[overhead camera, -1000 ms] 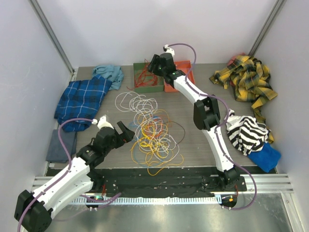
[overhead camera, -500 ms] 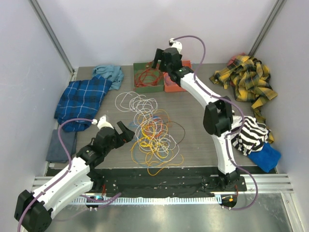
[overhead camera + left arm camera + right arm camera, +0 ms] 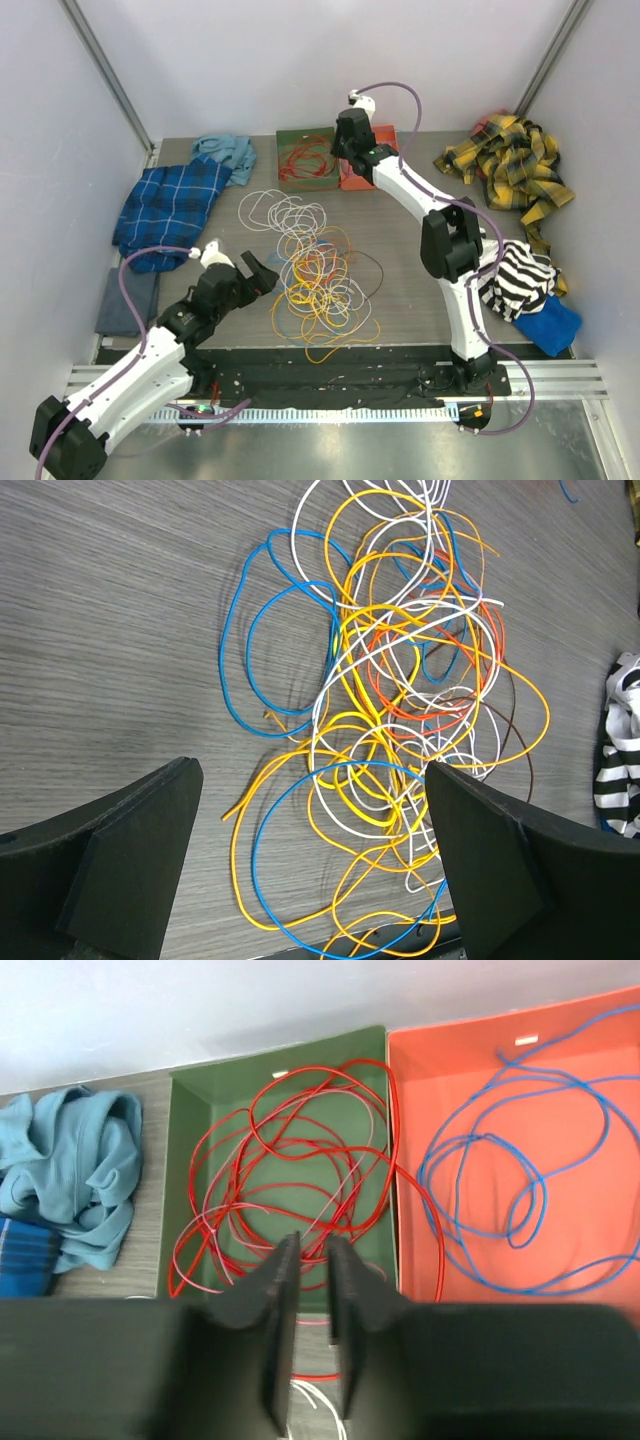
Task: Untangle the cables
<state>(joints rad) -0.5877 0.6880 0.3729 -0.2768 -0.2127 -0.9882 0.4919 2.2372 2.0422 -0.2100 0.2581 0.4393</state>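
The cables lie tangled mid-table: yellow, orange, white, blue and red loops, seen close in the left wrist view. My left gripper hovers at the tangle's left edge, open wide, with a blue loop and yellow strands below and nothing held. My right gripper hangs over the trays at the back, its jaws drawn to a narrow slit with nothing between them. Red cables lie in the green tray. Blue cable lies in the orange tray.
A blue plaid cloth, a teal cloth and a grey cloth lie on the left. On the right are a yellow plaid cloth, a striped cloth and a blue cloth. White walls enclose the table.
My right arm has risen and shifted right from over the green tray; its jaws spread, then closed to a slit. The left arm has not moved.
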